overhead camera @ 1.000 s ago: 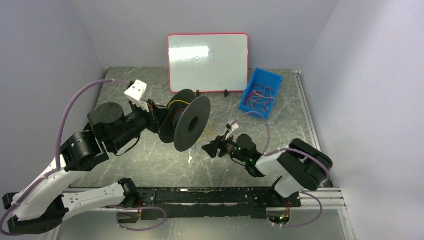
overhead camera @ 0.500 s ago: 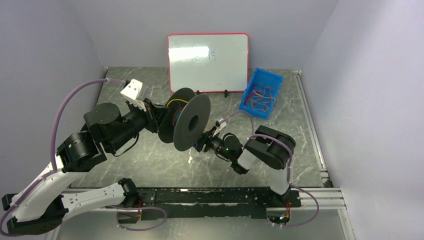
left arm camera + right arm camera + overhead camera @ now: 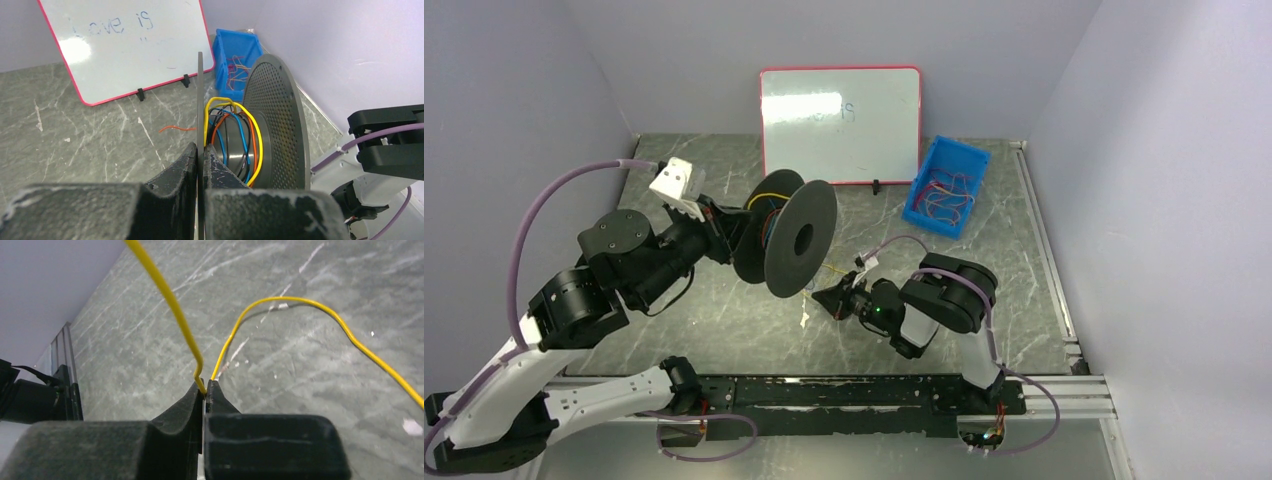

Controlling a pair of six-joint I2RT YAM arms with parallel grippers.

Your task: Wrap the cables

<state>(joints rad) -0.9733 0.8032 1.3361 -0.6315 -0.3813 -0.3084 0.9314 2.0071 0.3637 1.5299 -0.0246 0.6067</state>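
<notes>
A black spool with two round flanges is held off the table, and my left gripper is shut on the thin edge of its rear flange. Yellow, blue, orange and black cables are wound round its hub. One yellow cable runs from the spool down to my right gripper, which is shut on it at a kink. The cable's free end loops away over the table. In the top view my right gripper sits low, just right of the spool's front flange.
A red-framed whiteboard stands at the back. A blue bin holding loose red and yellow wires sits back right. A short red-orange wire end sticks out from the spool's rear flange. A black rail runs along the near edge.
My right gripper moved left toward the spool, then shut on the yellow cable. The left arm carried the spool slightly left and back.
</notes>
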